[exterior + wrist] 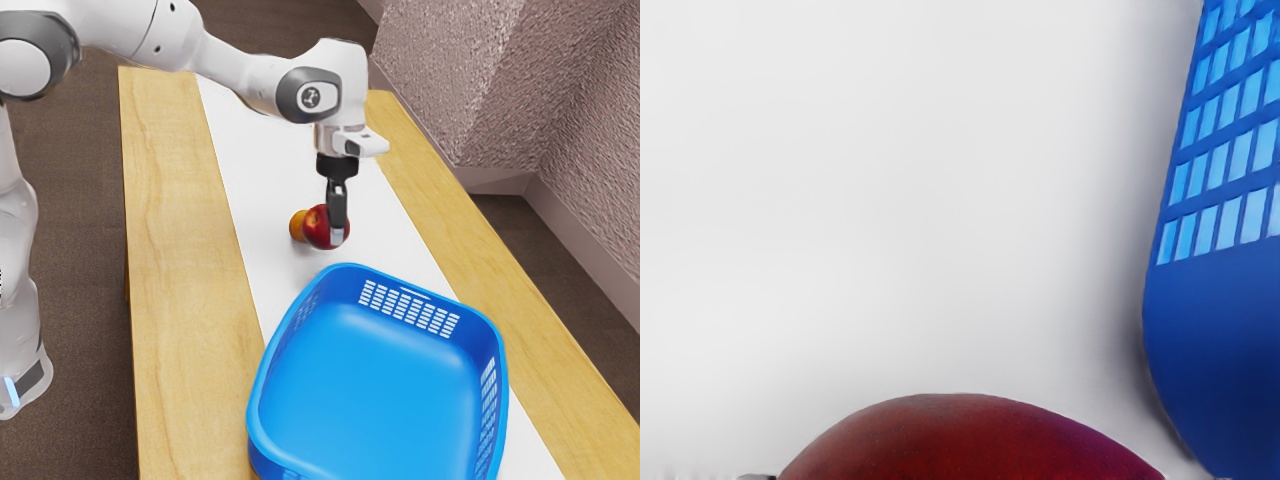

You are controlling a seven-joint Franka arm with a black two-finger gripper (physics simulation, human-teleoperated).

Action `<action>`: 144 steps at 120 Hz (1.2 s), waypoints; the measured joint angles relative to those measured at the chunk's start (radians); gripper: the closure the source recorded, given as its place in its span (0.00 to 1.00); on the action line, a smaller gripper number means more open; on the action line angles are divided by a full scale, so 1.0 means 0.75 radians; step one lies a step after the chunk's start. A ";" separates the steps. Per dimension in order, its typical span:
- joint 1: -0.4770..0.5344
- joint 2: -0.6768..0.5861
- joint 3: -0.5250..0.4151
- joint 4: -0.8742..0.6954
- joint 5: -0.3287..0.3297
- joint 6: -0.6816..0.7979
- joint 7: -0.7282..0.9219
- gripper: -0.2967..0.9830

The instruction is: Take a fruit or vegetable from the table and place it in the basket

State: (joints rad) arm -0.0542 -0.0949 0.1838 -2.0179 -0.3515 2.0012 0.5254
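Note:
My gripper points straight down at a red apple, its lower end overlapping the apple's right part in the exterior view. Whether it grips the apple cannot be made out, since the apple's far side is hidden. Partly behind the apple, on its left in that view, is an orange fruit. The blue basket stands close by, nearer the exterior camera, with a bare floor inside. From my hand, the apple looms large and dark red at the lower edge, and the slotted basket wall rises beside it.
A white strip runs lengthwise along the wooden table, under the fruit and the basket. Beyond the table's far long edge stands a rough pinkish wall. The basket's raised rim lies a short way from the apple.

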 joint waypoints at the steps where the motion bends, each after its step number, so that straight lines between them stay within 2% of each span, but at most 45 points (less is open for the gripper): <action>1: 0.004 -0.002 0.001 0.006 0.000 0.000 0.000 0.44; 21: 0.006 -0.015 0.002 0.105 0.003 0.001 0.004 0.44; 38: -0.113 -0.016 -0.012 0.161 -0.004 0.002 0.005 0.44; 70: -0.187 -0.006 -0.134 0.229 -0.011 0.003 -0.001 0.46; 101: -0.235 0.072 -0.385 0.310 -0.035 0.027 -0.023 0.46; 144: -0.417 0.121 -0.432 0.344 -0.038 0.081 -0.056 0.46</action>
State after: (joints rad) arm -0.3671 -0.0044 -0.1405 -1.7602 -0.3803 2.0622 0.4834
